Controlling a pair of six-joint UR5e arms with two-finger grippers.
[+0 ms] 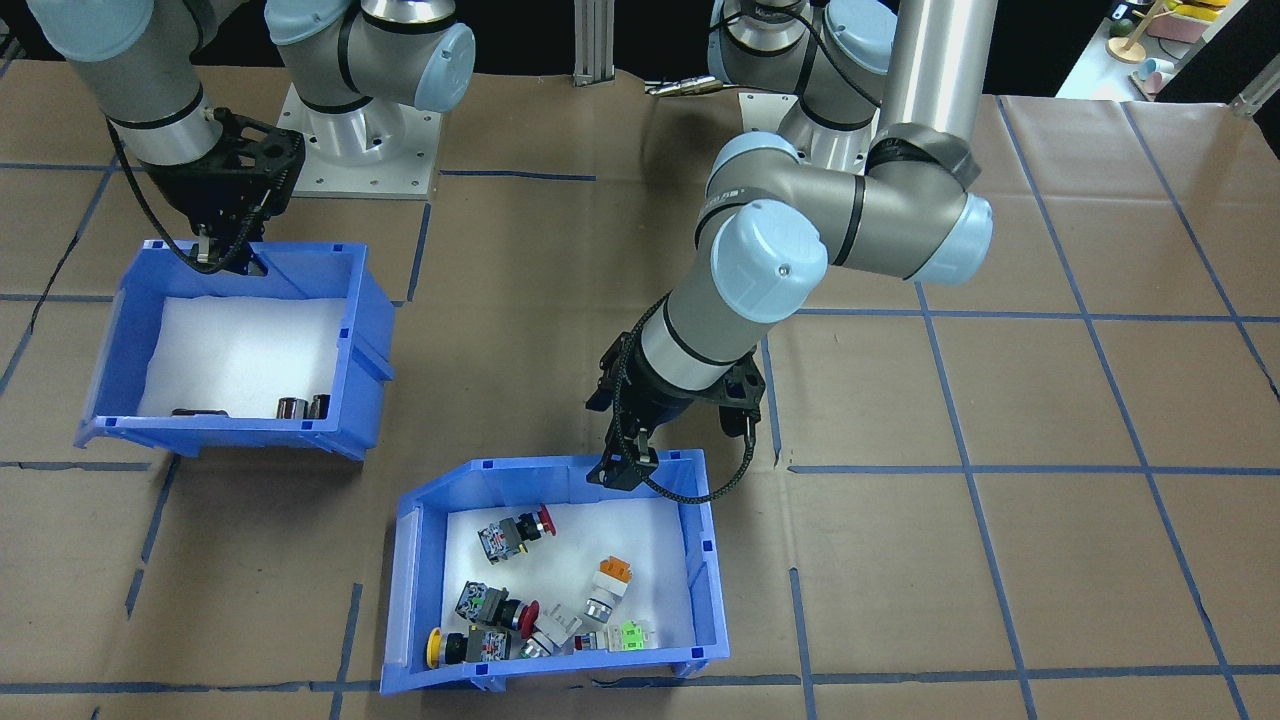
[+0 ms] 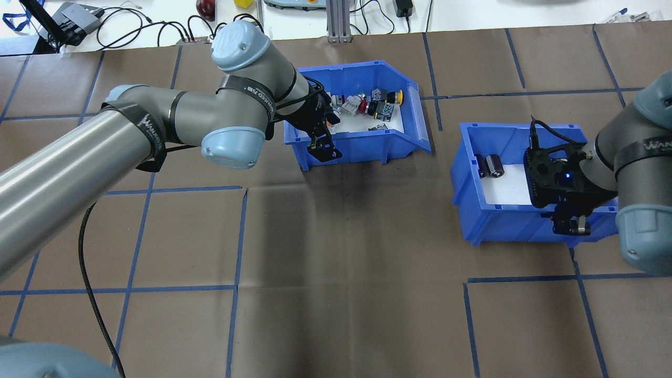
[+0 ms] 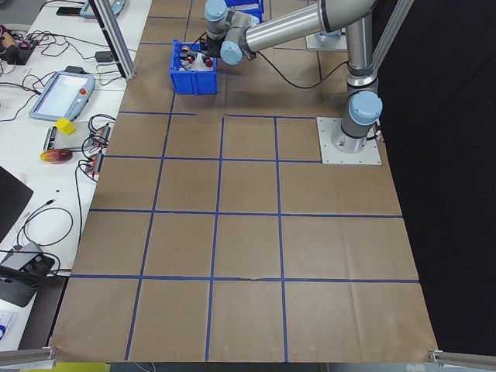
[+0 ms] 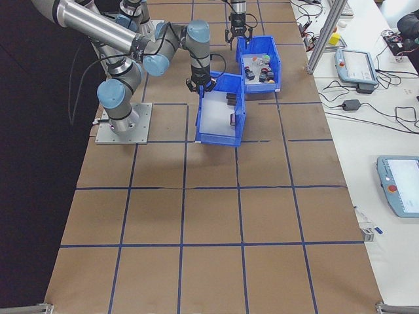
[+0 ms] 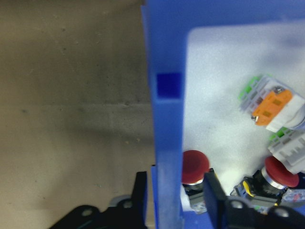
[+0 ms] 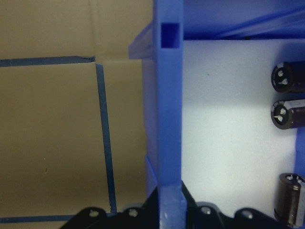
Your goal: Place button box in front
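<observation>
**Blue bins, each with a gripper on its back wall**

Blue plastic forms the button box (image 1: 708,590), which sits on the brown paper-covered table (image 1: 1000,560) far from the robot's base, toward the operators' edge. Its white liner (image 1: 660,545) carries a scatter of push-button switches (image 1: 515,532) with red, yellow, orange and green caps. The left gripper (image 1: 622,470) straddles the box's rear wall, the wall nearest the robot: in the left wrist view one finger (image 5: 138,200) stands outside the wall and the other inside, both clear of it, so the jaws are open around that wall.

The second blue bin (image 1: 360,330) lies nearer the robot's base on its right side, well apart from the button box, holding black cylinders (image 1: 300,407) on a white liner. The right gripper (image 1: 228,258) sits astride this bin's rear wall, its jaws closed tight on the plastic in the right wrist view.
</observation>
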